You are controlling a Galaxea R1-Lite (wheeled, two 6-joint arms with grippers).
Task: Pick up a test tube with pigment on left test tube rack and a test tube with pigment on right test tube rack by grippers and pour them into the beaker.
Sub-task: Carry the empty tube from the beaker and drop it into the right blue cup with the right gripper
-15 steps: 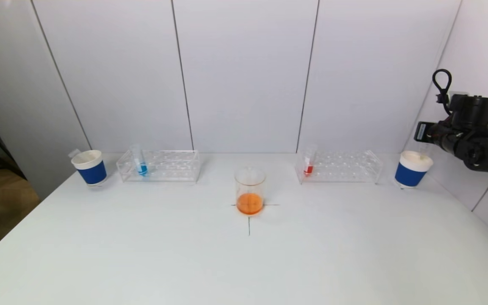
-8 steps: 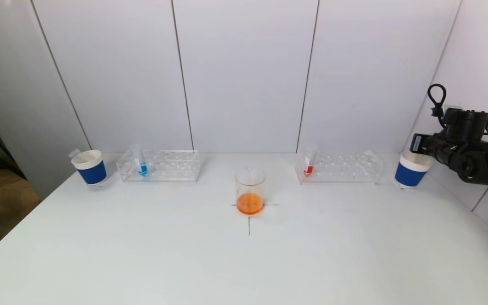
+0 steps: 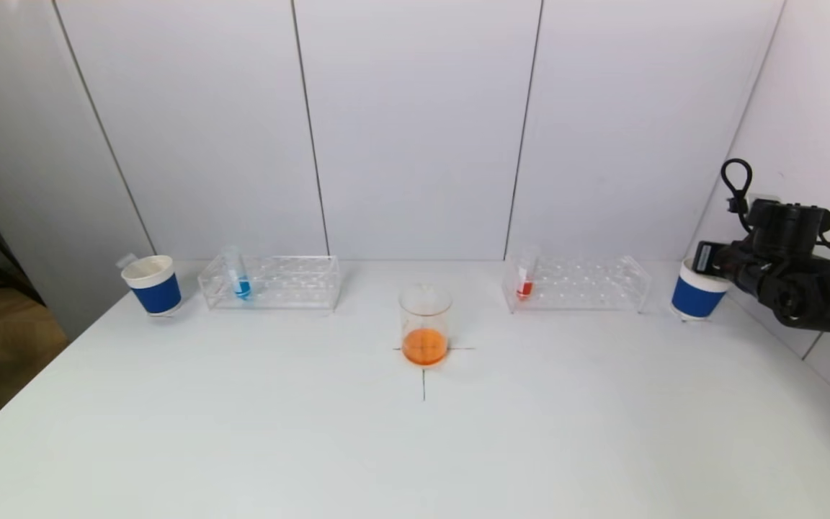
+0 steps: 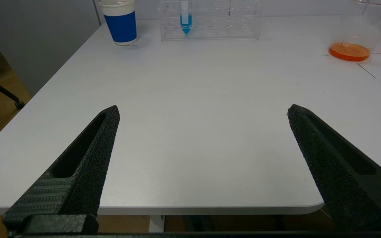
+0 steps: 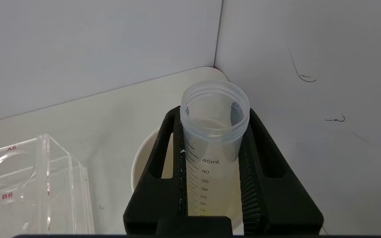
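White table (image 3: pixel 242 432); right end effector (image 5: pixel 214 132) grips tube (image 5: pixel 214 148) over corner cup (image 3: pixel 696 295).

**A small lab bench setup**

Lab gear is sitting on a plain white tabletop (image 3: pixel 242 432) boxed in by blank white panels: a glass beaker (image 3: pixel 425 326) holding orange liquid at the centre, clear acrylic tube racks at ten o'clock (image 3: pixel 271 282) and two o'clock (image 3: pixel 577 284), and graduated tubes carrying blue (image 3: pixel 236 274) and red pigment (image 3: pixel 526 275).

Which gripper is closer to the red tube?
Right. The right gripper is over the blue cup just past the red tube's rack; the left gripper hangs back at the table's near edge.
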